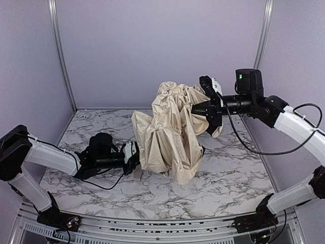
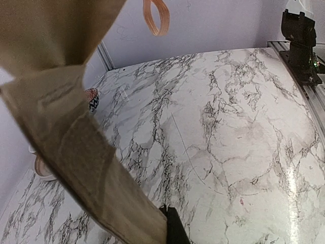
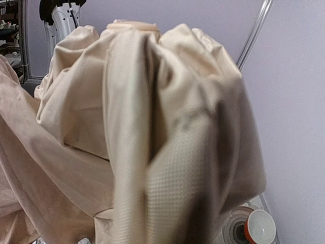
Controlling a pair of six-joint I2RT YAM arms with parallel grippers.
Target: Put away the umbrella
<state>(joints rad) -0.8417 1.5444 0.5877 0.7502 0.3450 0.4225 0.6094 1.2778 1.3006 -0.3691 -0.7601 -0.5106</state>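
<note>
The umbrella [image 1: 170,134] is a bunched mass of wrinkled cream-beige fabric, lifted at its upper right and draping down to the marble table [image 1: 228,178]. My right gripper [image 1: 209,109] is buried in its upper right folds and shut on it. In the right wrist view the umbrella [image 3: 152,127] fills the frame and hides the fingers. My left gripper [image 1: 134,154] lies low at the fabric's lower left edge. In the left wrist view a taut band of umbrella fabric [image 2: 66,132] runs down into the shut left gripper [image 2: 170,209]. The shaft and handle are hidden.
A red-and-white bowl [image 3: 259,226] on a grey plate [image 3: 234,233] shows under the fabric at the right. A tan loop [image 2: 156,15] hangs at the top of the left wrist view. The right arm's base [image 2: 299,46] stands at the table's near edge. Purple walls enclose the table.
</note>
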